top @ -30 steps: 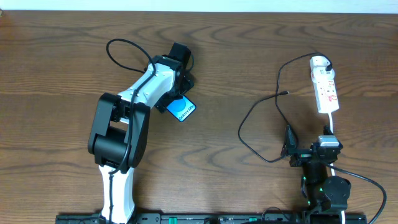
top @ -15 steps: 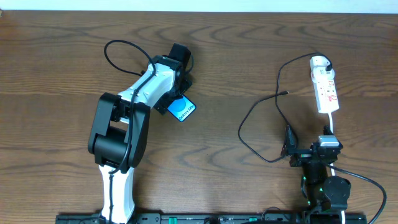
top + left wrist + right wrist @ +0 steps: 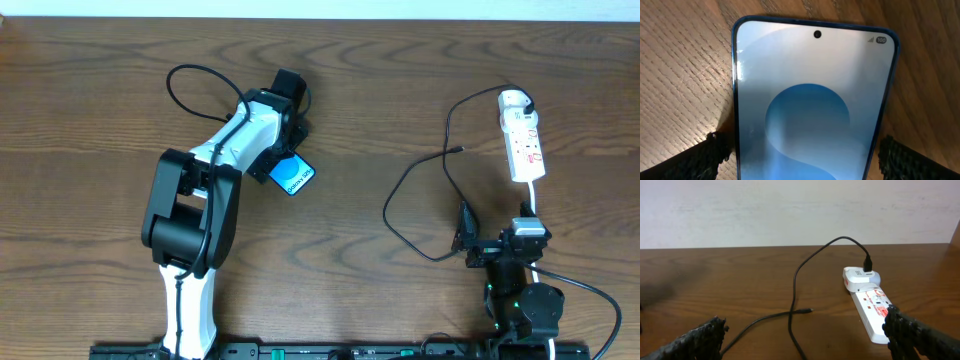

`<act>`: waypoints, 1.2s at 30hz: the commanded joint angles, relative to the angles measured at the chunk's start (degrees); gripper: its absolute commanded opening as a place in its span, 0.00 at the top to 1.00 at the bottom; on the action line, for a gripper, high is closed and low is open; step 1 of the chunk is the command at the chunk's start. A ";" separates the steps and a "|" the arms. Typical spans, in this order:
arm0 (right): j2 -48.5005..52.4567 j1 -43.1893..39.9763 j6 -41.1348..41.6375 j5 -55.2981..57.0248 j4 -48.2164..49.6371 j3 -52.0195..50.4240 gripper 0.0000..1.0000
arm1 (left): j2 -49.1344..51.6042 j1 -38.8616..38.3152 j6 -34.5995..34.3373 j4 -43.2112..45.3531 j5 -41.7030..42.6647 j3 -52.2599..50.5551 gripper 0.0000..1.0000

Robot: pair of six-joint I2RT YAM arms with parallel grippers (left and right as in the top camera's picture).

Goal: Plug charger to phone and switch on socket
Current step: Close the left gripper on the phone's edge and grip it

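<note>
Your left gripper [image 3: 802, 150] sits over the phone [image 3: 805, 75], a slim rectangular black-edged handset with a lit pale-blue screen and a deeper blue curved shape on it. The phone lies screen-up on the brown wood-grain desk [image 3: 100, 100], left of the middle and somewhat nearer the far edge than the near one. The gripper's two black textured fingers [image 3: 695, 162] stand one at each long edge of the phone, with the handset between them. Neither is touching the edge; each is just beside it. They are open and not squeezing it. At the phone's top end you can see a punch-hole camera and a small "100" mark.

Your right gripper [image 3: 805, 320] is by the near edge, toward the near right corner. Its fingers are spread wide apart with nothing between them. Ahead of it is the socket [image 3: 871, 311], a narrow white plastic power strip with red marks, lying lengthwise along the right edge toward the far right corner. Its white cord [image 3: 531, 197] leaves the near end toward the arm.

The charger [image 3: 386, 213], a long thin black cable, is plugged into the rounded far end of the socket. It arcs up and toward the left edge, then lies in loose loops on the desk between the socket and the middle. Its small plug tip [image 3: 807, 311] lies free on the wood, near the socket on its left, well apart from the phone and touching neither gripper.
</note>
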 commanded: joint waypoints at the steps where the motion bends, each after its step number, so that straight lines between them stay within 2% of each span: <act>1: -0.31 0.61 -0.63 0.50 -0.22 -0.09 0.01 | 6.71 0.13 -1.44 0.02 6.51 -1.27 0.00; 6: -0.31 0.61 -0.63 0.48 -0.22 -0.09 0.01 | 7.61 0.13 -1.42 -0.63 9.18 -1.25 0.01; 9: -0.31 0.61 -0.63 0.50 -0.22 -0.09 0.01 | 7.61 -0.13 -1.42 -1.31 10.80 -1.27 0.10; 19: -0.31 0.61 -0.63 0.48 -0.22 -0.09 0.01 | 7.61 -1.36 -1.44 -2.32 10.45 -1.27 0.16; 22: -0.31 0.61 -0.63 0.48 -0.22 -0.09 0.01 | 7.61 -1.33 -1.40 -2.43 10.29 -1.27 0.22; 27: -0.31 0.61 -0.63 0.48 -0.22 -0.09 0.01 | 7.26 -1.18 -1.36 -3.43 7.91 -1.14 0.26; 36: -0.31 0.61 -0.63 0.48 -0.22 -0.09 0.01 | 2.89 -1.20 5.03 -4.11 6.64 -0.70 0.29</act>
